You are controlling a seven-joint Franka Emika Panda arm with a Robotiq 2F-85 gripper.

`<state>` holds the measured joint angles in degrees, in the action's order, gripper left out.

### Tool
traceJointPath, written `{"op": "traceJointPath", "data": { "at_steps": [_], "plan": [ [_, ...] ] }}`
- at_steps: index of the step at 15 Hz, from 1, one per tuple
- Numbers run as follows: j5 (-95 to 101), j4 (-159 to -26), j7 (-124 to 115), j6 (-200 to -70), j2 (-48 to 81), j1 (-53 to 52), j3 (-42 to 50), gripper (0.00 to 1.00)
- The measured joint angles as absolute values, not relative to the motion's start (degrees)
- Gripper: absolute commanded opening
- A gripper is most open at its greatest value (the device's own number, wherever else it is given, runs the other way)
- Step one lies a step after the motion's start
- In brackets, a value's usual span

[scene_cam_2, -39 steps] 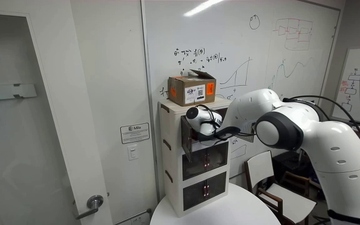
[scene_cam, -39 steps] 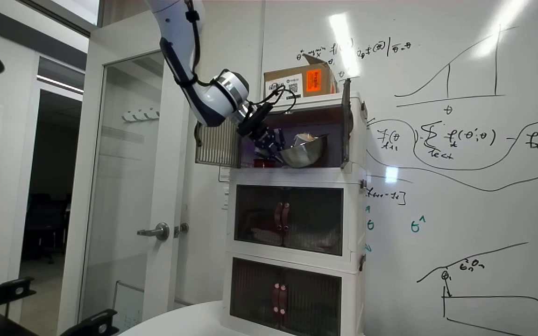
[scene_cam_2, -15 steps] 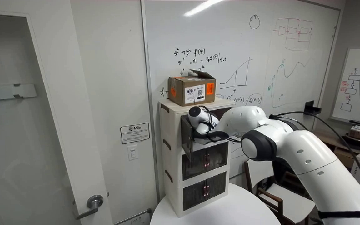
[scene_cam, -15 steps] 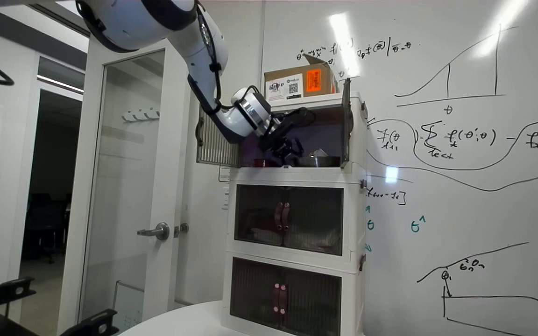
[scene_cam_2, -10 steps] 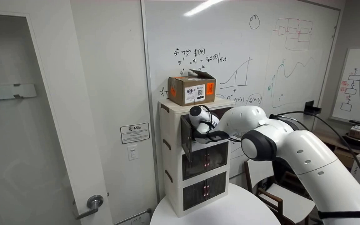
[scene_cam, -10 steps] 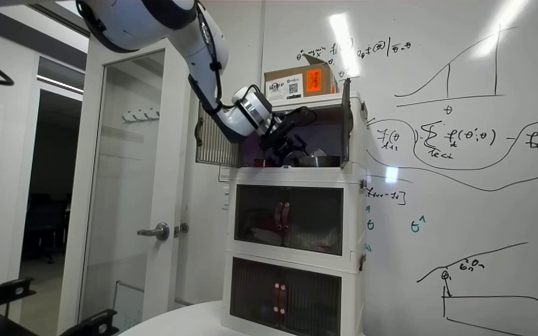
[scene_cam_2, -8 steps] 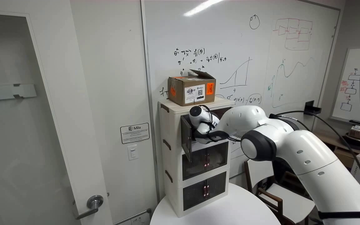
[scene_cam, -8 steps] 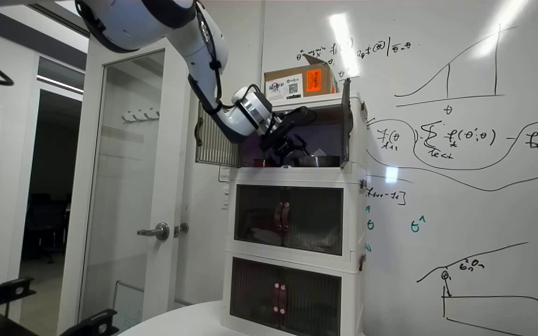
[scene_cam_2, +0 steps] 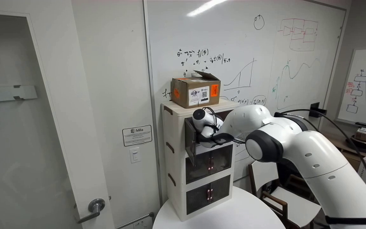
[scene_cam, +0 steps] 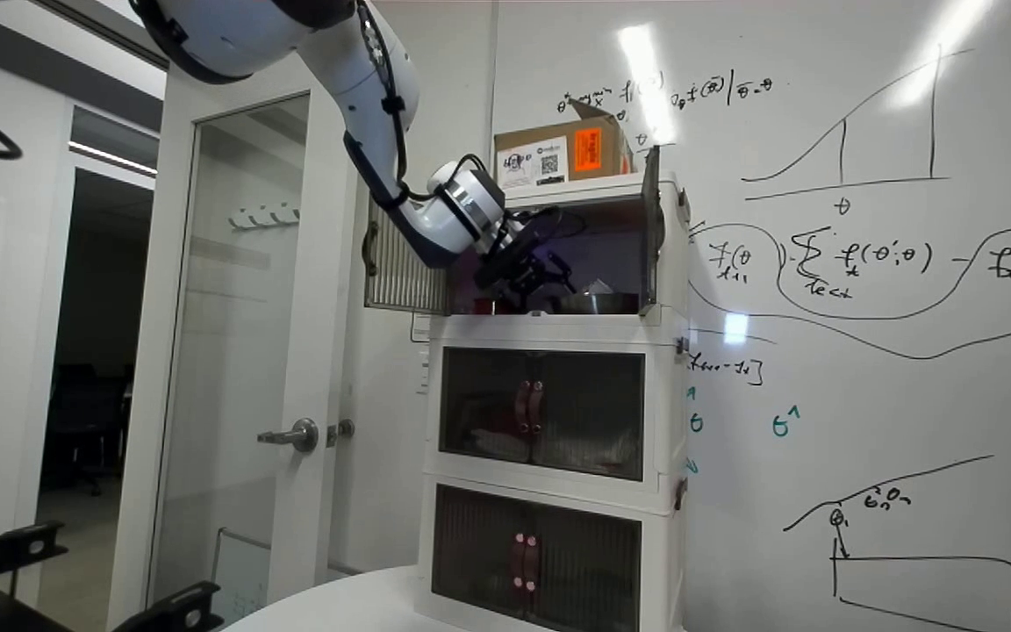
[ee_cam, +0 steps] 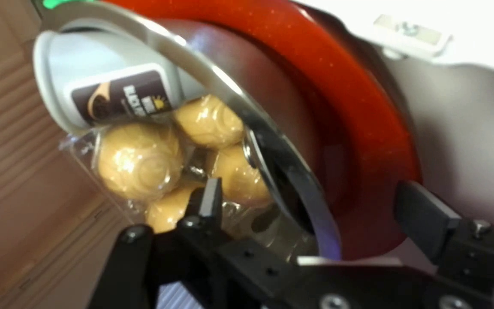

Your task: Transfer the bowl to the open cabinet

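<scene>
Leftward, a ribbed door (scene_cam: 396, 279) stands open on the cabinet (scene_cam: 615, 241). Inside, at the left, shows a red dish (ee_cam: 382, 141). Next comes the end effector (ee_cam: 311, 201), spread apart, the rim of the bowl (scene_cam: 598, 305) between its two sides in the wrist view. The bowl rests upright in the cabinet's right half, holding a tin (ee_cam: 109, 73) and wrapped yellow balls (ee_cam: 140, 163); rightmost, a tinted door (scene_cam: 650, 237) also stands open

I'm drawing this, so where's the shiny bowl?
In an exterior view, the shiny bowl is inside the open top cabinet, near the right door. In the wrist view, a red dish sits right of it.
</scene>
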<state>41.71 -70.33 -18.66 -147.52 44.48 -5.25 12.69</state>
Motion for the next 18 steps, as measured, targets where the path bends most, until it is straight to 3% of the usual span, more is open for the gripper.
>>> {"op": "traceJointPath", "data": {
  "at_steps": [9, 18],
  "plan": [
    [42.9, -86.3, -35.7, -151.6, 35.1, -8.5, 17.5, 1.00],
    [57.1, -94.5, -54.2, -165.9, 21.3, -12.4, 26.1, 1.00]
  ]
}}
